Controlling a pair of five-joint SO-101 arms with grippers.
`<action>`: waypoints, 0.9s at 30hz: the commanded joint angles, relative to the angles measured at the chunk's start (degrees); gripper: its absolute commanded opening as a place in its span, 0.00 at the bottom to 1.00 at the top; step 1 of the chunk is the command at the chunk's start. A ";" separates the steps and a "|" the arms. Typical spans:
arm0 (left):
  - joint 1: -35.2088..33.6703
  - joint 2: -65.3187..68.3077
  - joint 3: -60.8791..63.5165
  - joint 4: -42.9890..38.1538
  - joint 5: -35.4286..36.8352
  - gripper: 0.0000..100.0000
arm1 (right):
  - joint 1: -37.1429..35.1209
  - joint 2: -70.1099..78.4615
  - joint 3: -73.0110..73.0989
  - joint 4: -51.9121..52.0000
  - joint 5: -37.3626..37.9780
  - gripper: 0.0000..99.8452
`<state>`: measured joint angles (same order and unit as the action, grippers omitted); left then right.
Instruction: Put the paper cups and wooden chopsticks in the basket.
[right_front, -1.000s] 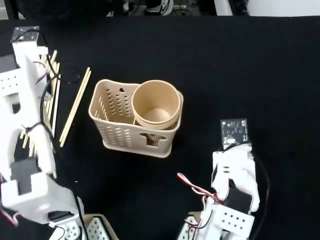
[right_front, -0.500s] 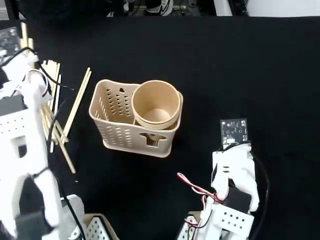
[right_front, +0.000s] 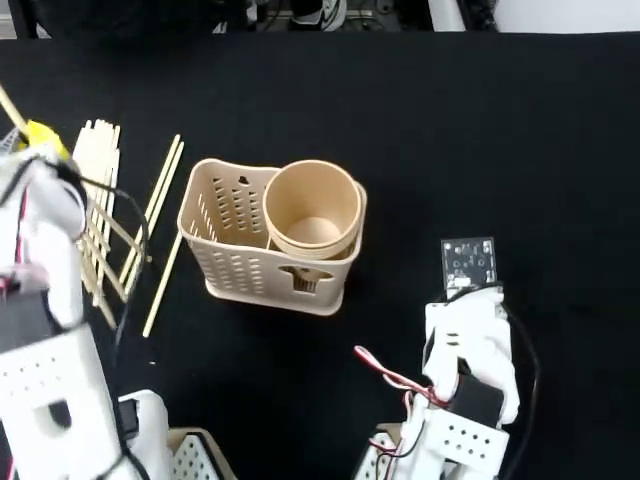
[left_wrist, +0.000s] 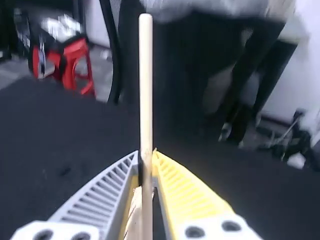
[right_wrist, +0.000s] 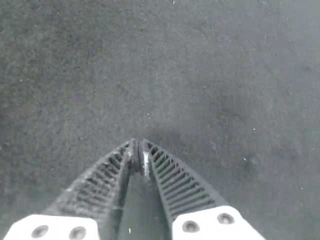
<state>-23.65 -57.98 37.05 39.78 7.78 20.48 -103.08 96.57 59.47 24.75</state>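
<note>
A beige slotted basket (right_front: 235, 262) stands mid-table with a paper cup (right_front: 312, 208) upright in its right half. Several wooden chopsticks (right_front: 100, 205) lie scattered on the black table to the basket's left. My left gripper (left_wrist: 146, 155) is shut on a wooden chopstick (left_wrist: 145, 85), which sticks out past the grey and yellow fingers. In the high view that arm rises at the far left, its yellow fingertip (right_front: 40, 134) above the chopstick pile. My right gripper (right_wrist: 137, 150) is shut on nothing, close over bare table; its arm (right_front: 468, 340) rests at the lower right.
Black cloth (right_front: 480, 130) covers the table, with open room right of and behind the basket. A white slotted base (right_front: 195, 455) sits at the front edge. Beyond the table's far side are a red stool (left_wrist: 62, 55) and dark furniture.
The left arm has risen from the chopstick pile and swung up at the far left, lifting one chopstick. Loose chopsticks have shifted on the table. The right arm has not moved.
</note>
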 joint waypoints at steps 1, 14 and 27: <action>0.40 -11.87 3.21 -1.67 2.90 0.03 | -0.53 -4.26 -0.13 0.26 0.53 0.01; 14.64 -25.23 5.14 -6.51 3.52 0.03 | -0.53 -4.26 -0.13 0.26 0.62 0.01; 23.78 -24.70 4.79 -6.07 3.60 0.03 | -0.53 -4.26 -0.13 0.26 0.62 0.01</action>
<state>-3.96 -82.68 42.51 34.33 10.95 20.48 -103.08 96.57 59.47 24.75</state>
